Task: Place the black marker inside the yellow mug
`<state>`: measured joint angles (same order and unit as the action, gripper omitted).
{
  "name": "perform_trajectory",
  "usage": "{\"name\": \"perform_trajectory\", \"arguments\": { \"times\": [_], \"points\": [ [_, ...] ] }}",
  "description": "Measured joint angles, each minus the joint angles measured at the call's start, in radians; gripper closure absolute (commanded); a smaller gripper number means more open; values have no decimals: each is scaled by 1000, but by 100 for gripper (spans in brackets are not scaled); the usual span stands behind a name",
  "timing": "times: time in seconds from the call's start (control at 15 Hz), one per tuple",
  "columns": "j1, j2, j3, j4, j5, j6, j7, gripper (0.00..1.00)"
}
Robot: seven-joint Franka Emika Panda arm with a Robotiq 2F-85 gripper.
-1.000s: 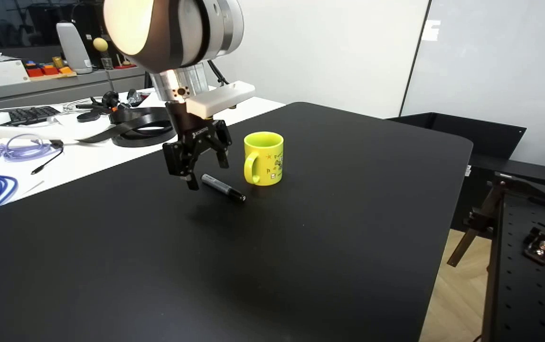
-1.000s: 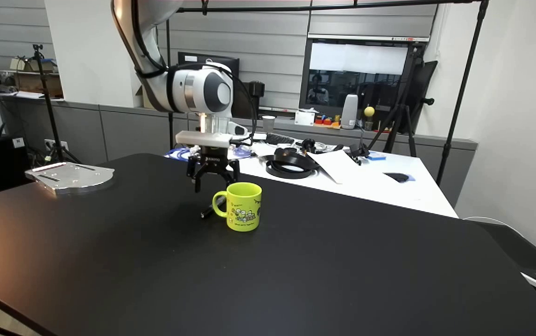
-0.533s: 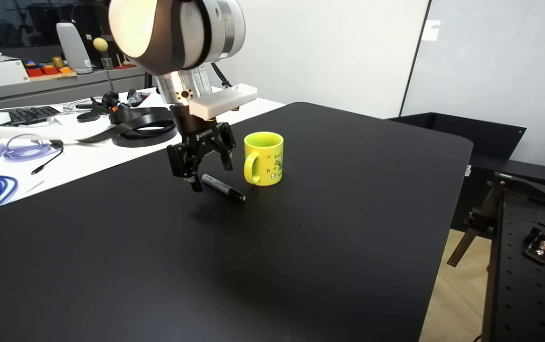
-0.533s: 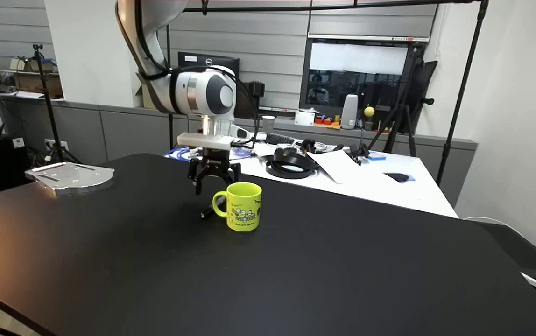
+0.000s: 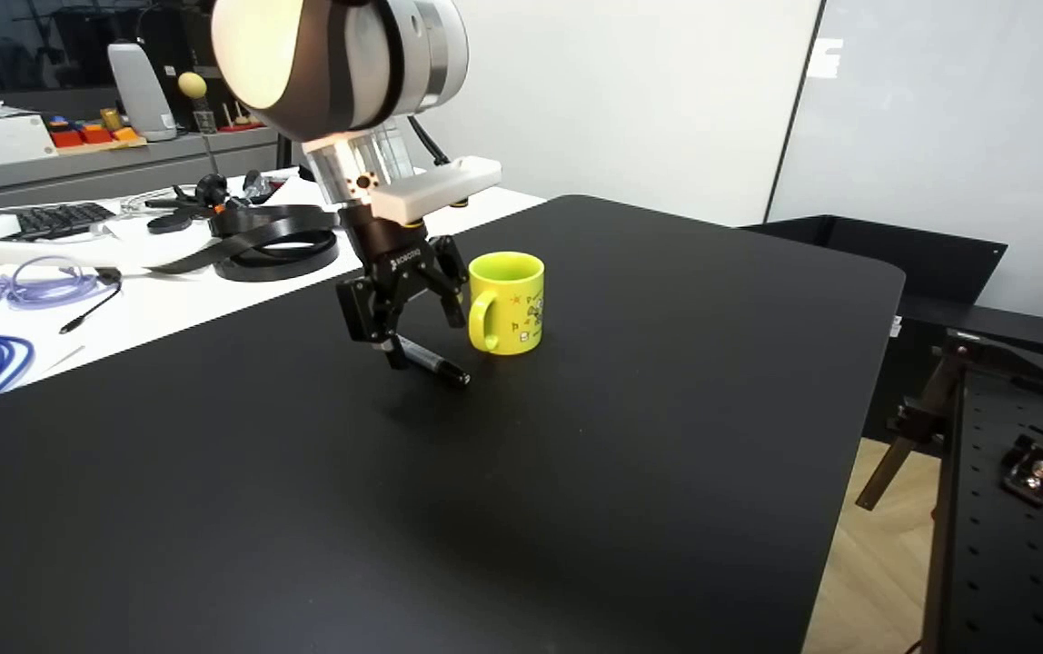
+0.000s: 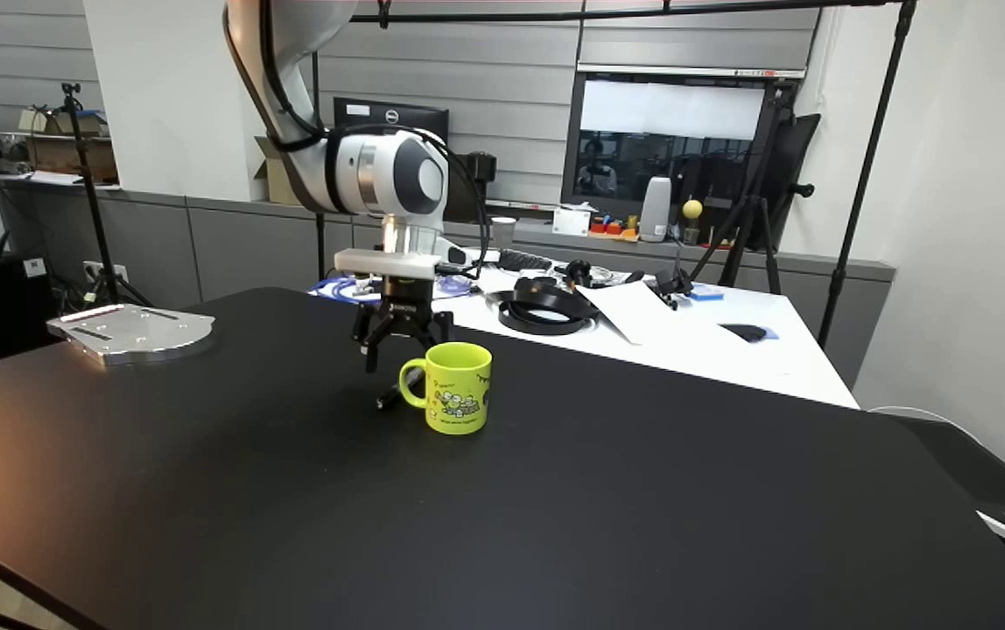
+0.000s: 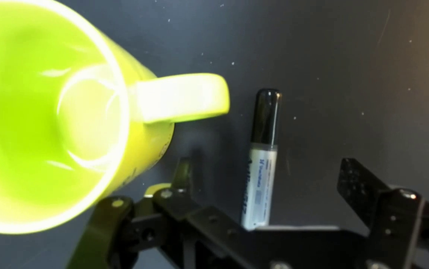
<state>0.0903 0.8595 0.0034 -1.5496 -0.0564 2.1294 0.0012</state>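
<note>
I have Robotiq gripper [image 7: 267, 170] wide, empty. Black-capped marker [image 7: 260, 160] lies below on tabletop [image 7: 349, 74] just beside yellow mug [image 5: 508, 304], between fingers [image 7: 360, 186] in wrist view, long axis roughly crosswise to closing line.

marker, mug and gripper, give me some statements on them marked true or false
1. The black marker lies on the dark table, beside the yellow mug. True.
2. The mug is tipped on its side. False: it stands upright.
3. In the wrist view, the mug's handle is on the side nearer the marker. True.
4. The gripper is open. True.
5. The gripper holds the marker in the air. False: the marker lies on the table.
6. In the wrist view, the marker's black end is its lower end. False: it is the upper end.
</note>
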Motion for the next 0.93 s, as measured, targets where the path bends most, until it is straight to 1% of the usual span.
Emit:
{"name": "perform_trajectory", "arguments": {
  "times": [0.27,0.33,0.4,0.47,0.6,0.73,0.93],
  "points": [
    [-1,18,-1,15,0,4,0,0],
    [-1,24,-1,19,0,7,0,25],
    [-2,29,-1,20,0,12,-1,27],
    [-2,32,-1,21,0,16,-1,33],
    [-2,36,-1,22,0,21,-1,49],
    [-2,37,-1,22,0,28,-2,61],
    [-2,37,1,23,1,43,-2,83]
  ]
}}
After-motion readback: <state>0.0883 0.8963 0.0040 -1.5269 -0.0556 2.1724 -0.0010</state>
